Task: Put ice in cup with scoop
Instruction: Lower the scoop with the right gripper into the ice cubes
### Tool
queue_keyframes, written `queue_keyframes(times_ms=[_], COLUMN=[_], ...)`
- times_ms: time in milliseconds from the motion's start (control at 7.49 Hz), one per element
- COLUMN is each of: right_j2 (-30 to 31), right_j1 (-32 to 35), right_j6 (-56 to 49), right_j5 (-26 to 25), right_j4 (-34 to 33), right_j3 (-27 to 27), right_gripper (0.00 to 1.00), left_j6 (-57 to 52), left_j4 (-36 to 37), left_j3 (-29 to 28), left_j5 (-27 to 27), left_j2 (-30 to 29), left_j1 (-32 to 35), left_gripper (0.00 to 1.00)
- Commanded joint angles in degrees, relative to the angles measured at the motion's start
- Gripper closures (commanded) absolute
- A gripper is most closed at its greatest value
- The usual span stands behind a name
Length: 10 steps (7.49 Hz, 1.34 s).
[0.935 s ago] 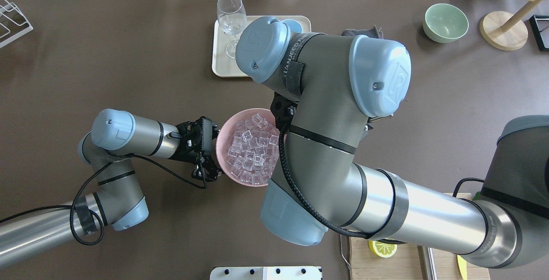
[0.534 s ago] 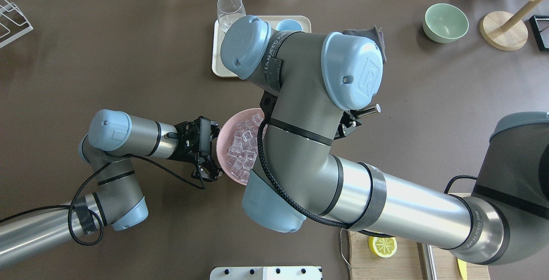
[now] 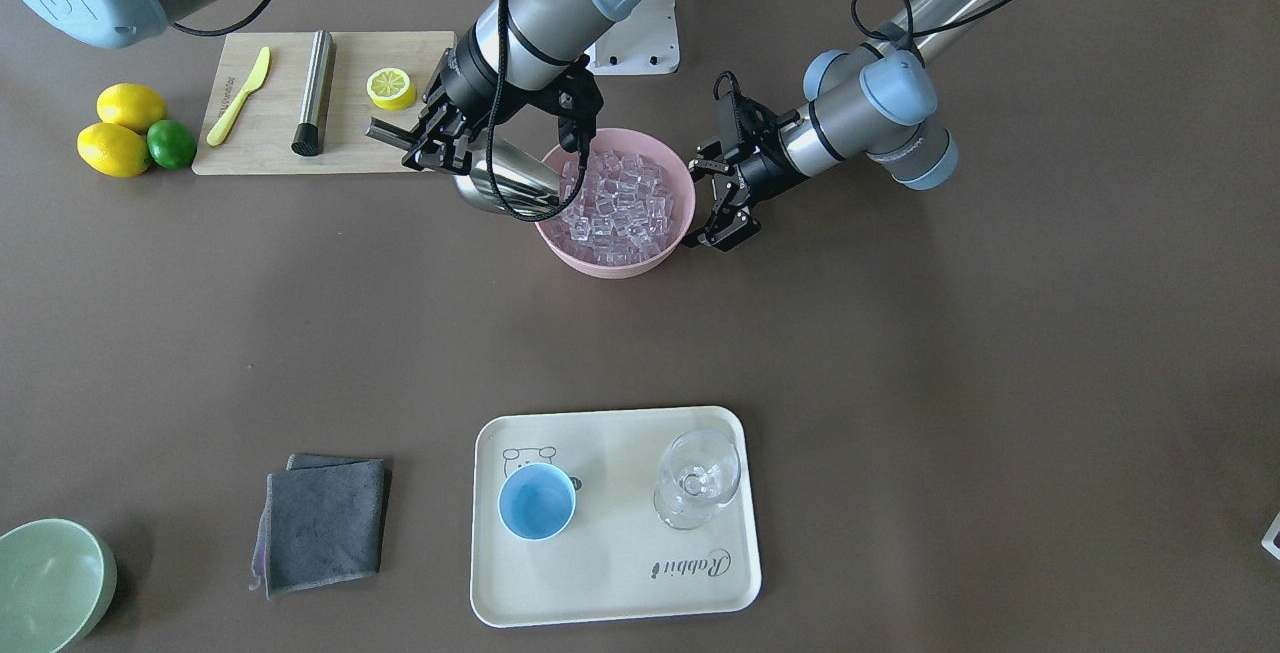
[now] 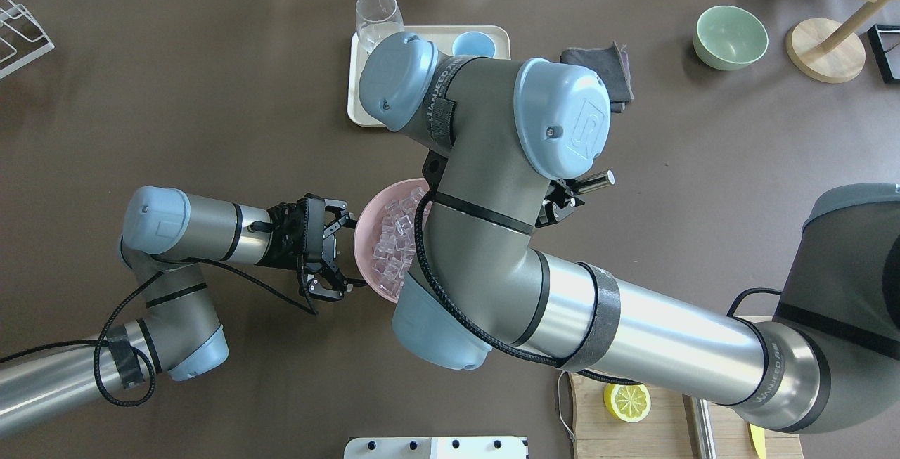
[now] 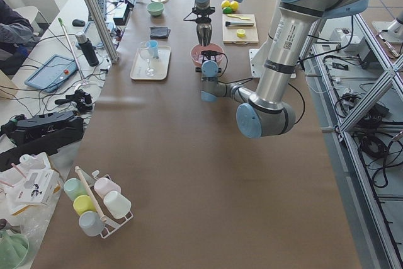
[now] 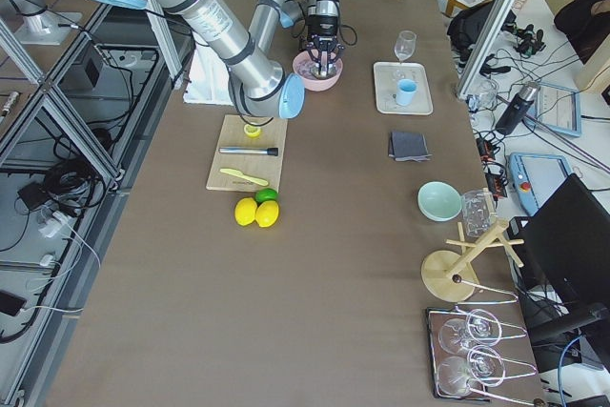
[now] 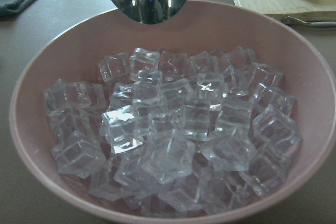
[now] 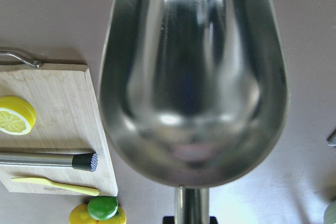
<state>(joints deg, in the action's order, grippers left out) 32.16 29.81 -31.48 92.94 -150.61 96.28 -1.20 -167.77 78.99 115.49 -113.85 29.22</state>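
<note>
The ice [image 3: 615,198] fills a pink bowl [image 3: 610,268] at mid-table; it also shows in the left wrist view [image 7: 173,140]. My right gripper [image 3: 432,140] is shut on the handle of the scoop [image 3: 505,188]. The scoop's trough is tilted down at the bowl's rim and is empty in the right wrist view [image 8: 191,77]. My left gripper [image 3: 708,203] is open beside the bowl's opposite side. The cup [image 3: 537,501] stands empty on a cream tray [image 3: 620,573], far from both grippers. In the overhead view my right arm hides most of the bowl [image 4: 365,234].
A stemmed glass [image 3: 697,478] stands on the tray beside the cup. A cutting board [image 3: 270,148] holds a steel cylinder [image 3: 313,93], a lemon half [image 3: 390,86] and a yellow knife [image 3: 238,98]. A grey cloth [image 3: 325,523] and a green bowl [image 3: 50,583] lie near the cup's side.
My right arm has swung left in the overhead view and now covers more of the bowl. My left gripper has drawn back a little from the bowl's rim.
</note>
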Motion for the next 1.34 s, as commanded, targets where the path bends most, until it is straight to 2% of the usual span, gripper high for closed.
queue_keyframes(times_ms=[0, 534, 935, 1202], right_j2=[0.2, -1.0, -4.1, -5.5], right_j1=[0.0, -0.1, 0.0, 0.0], right_j6=[0.1, 0.4, 0.5, 0.2], right_j5=[0.0, 0.2, 0.1, -0.1], right_j4=[0.1, 4.4, 4.4, 3.6], right_j3=[-1.8, -6.2, -11.6, -13.3], right_gripper=[1.00, 1.00, 1.00, 1.00], left_j6=[0.3, 4.3, 4.3, 4.3], left_j4=[-2.4, -2.8, -2.7, -2.6], left_j3=[-0.1, -0.9, -3.0, -3.4], left_j5=[-0.1, -0.5, -0.5, -0.7], left_j2=[1.2, 1.0, -0.4, -1.2], left_j1=[0.0, 0.5, 0.6, 0.5], left_gripper=[0.02, 0.02, 0.02, 0.02])
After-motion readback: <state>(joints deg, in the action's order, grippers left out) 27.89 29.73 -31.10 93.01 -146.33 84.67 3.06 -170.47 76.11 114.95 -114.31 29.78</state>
